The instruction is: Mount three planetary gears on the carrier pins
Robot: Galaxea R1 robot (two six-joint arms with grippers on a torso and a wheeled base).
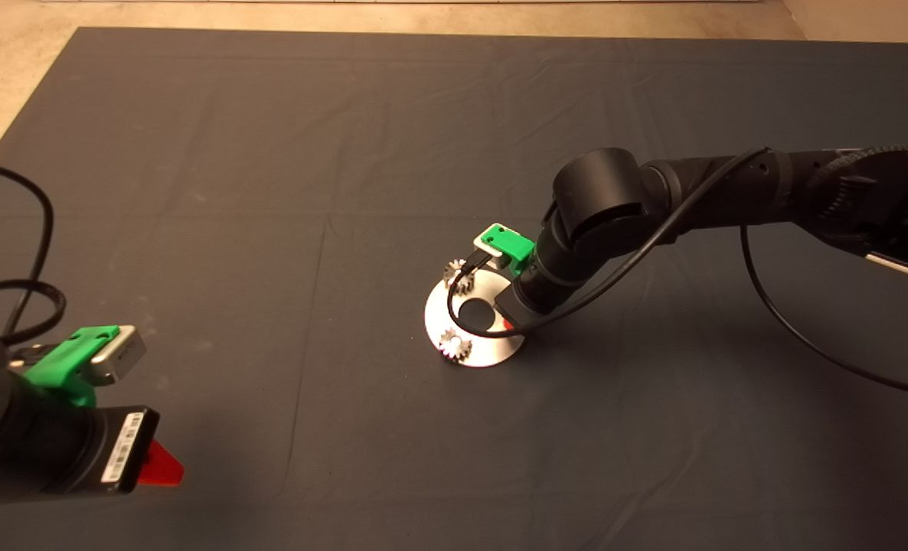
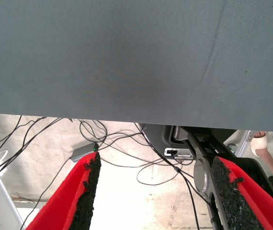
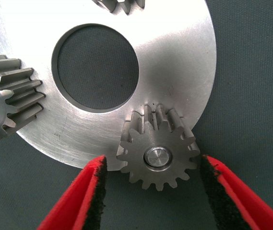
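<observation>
Three planetary gears are being shown seated on the carrier plate (image 1: 492, 348): one (image 1: 459, 275) at the far rim, one (image 1: 455, 344) at the near rim, and a third (image 3: 158, 153) directly between the fingers of the right gripper (image 3: 150, 191). In the right wrist view a carrier pin (image 3: 156, 157) is being seen through this third gear's bore, its silver top showing level with the gear face, so the gear is being judged fully seated. The right fingers are being held apart, a pad on either side of the teeth with a gap at each, gripping nothing. The pin's axis is standing upright, in line with the fingers, so a straight lift away is being judged the clean exit. The left gripper (image 1: 159, 464) is being kept parked at the surface's near left edge, its fingers spread and empty.
</observation>
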